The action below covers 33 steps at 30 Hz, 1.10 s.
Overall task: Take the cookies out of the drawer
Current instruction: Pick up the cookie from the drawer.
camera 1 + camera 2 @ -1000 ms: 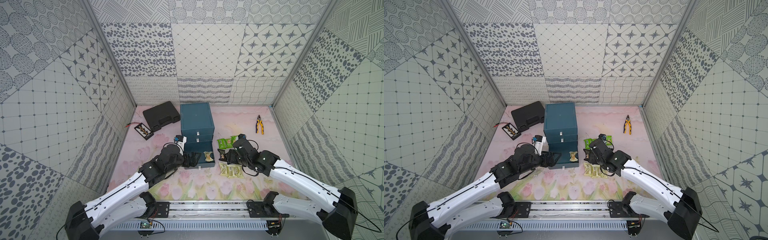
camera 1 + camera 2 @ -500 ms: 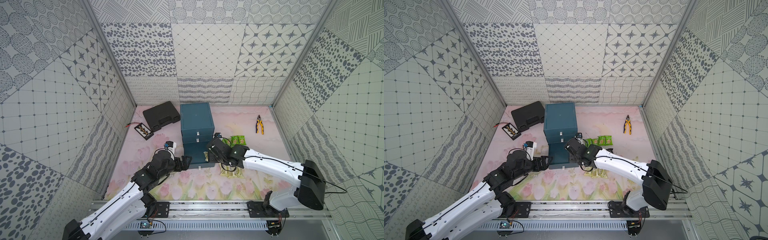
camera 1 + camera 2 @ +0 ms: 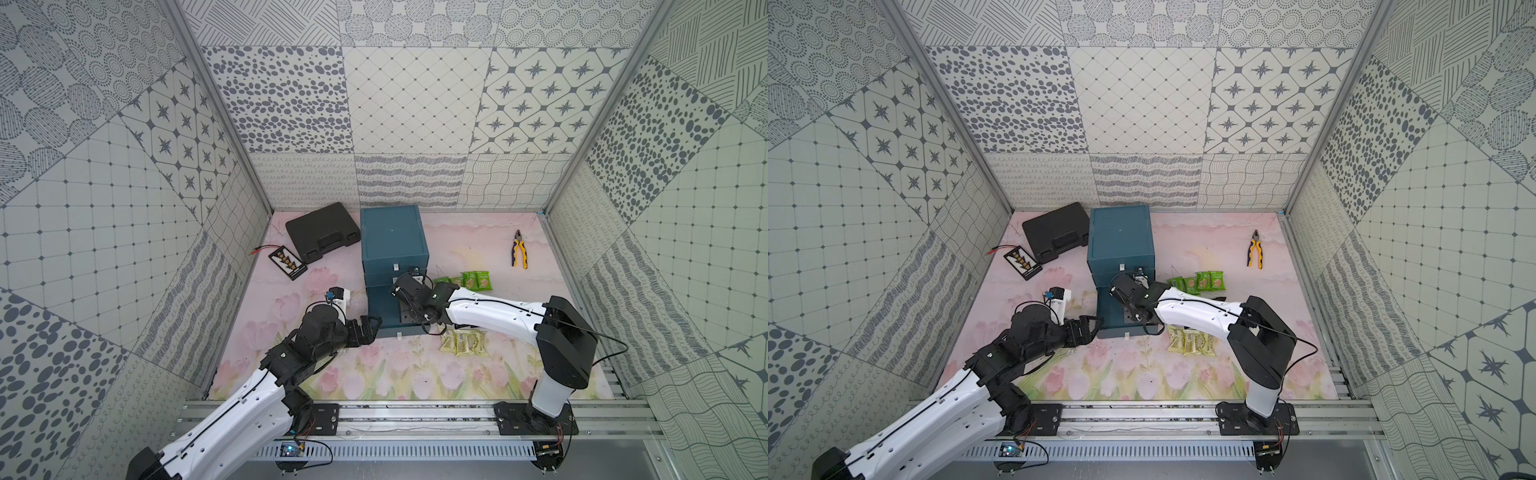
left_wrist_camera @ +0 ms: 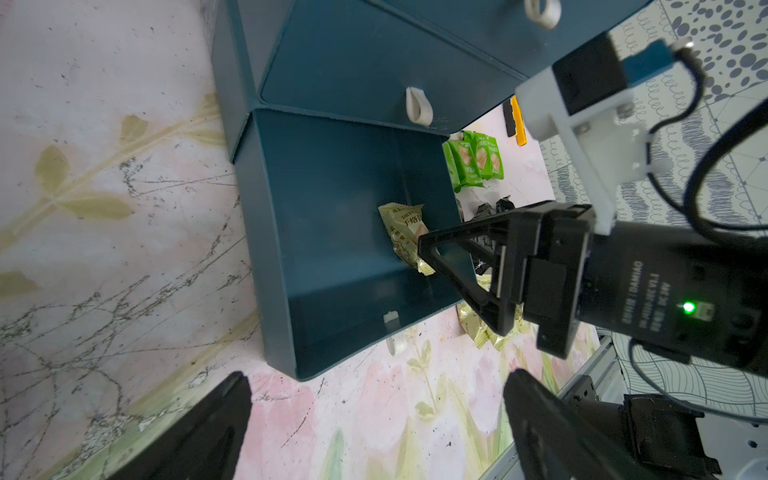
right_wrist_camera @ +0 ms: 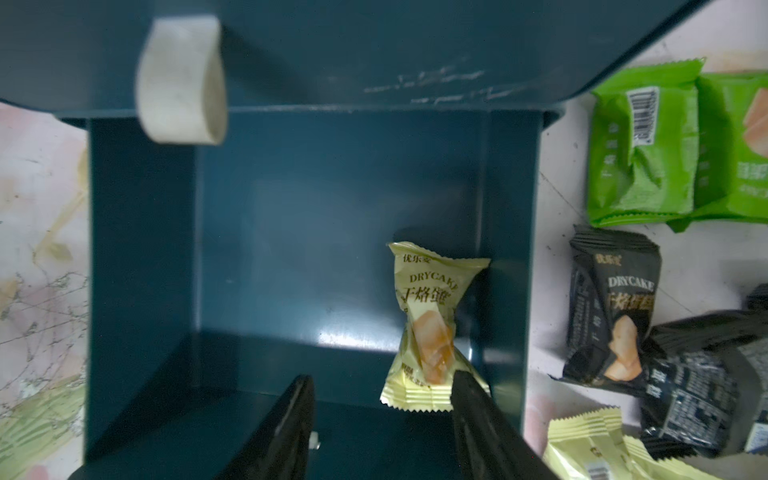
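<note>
One yellow cookie packet (image 5: 428, 316) lies in the drawer (image 5: 270, 249), close by its side wall. My right tool (image 5: 382, 380) is open above it. I should lower it around the packet, clear of the wall, then squeeze softly.

Our right arm (image 3: 490, 309) stretches low from its near-right base leftward to the middle, wrist tipped down, and our right gripper (image 5: 382, 380) points downward with its jaws parted and nothing pinched. Our left arm (image 3: 241, 415) reaches from near left toward the middle; our left gripper (image 4: 374, 378) hovers low, jaws spread wide, empty.
</note>
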{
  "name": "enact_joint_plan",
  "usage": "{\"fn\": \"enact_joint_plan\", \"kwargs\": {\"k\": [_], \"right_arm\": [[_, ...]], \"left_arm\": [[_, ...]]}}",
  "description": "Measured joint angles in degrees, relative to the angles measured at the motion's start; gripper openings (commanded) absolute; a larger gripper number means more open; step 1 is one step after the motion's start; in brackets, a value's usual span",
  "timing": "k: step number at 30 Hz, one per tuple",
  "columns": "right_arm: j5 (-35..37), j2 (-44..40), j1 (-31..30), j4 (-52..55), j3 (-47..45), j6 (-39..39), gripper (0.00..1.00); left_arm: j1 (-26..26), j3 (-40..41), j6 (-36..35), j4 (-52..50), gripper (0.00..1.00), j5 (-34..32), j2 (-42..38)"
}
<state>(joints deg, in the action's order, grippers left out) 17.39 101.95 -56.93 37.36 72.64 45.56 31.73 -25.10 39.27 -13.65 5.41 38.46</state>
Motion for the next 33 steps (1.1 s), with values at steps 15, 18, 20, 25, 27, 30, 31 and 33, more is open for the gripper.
{"fn": "enact_joint_plan", "kwargs": {"k": [15,18,20,25,27,30,31,33], "right_arm": [[1.18,5.73,0.76,0.0,0.94,0.07,0.56],[1.18,6.58,0.87,-0.63,0.96,0.0,0.53],[1.31,6.86,0.87,-0.98,0.96,-0.24,0.49],[2.1,7.06,0.98,-1.81,0.96,-1.46,0.39],[2.38,7.17,0.98,-2.08,0.96,-1.84,0.32],[2.6,7.19,1.05,-2.49,0.96,-2.6,0.24],[2.64,7.19,1.05,-2.64,0.96,-2.78,0.21],[2.71,7.19,1.03,-2.86,0.96,-3.26,0.17]], "left_arm": [[-0.44,-1.42,-0.07,-2.43,0.99,0.24,-2.86],[-0.46,-1.77,-0.07,-2.45,0.99,0.24,-2.95],[-0.48,-1.95,-0.07,-2.51,0.99,0.26,-2.95],[-0.5,-2.16,-0.09,-2.58,0.99,0.35,-2.93],[-0.5,-2.16,-0.09,-2.69,0.99,0.35,-2.93],[-0.5,-2.16,-0.07,-2.95,0.99,0.37,-2.97],[-0.5,-2.16,-0.04,-3.04,0.99,0.37,-3.02],[-0.5,-2.34,-0.02,-3.54,0.99,0.37,-3.19]]}}
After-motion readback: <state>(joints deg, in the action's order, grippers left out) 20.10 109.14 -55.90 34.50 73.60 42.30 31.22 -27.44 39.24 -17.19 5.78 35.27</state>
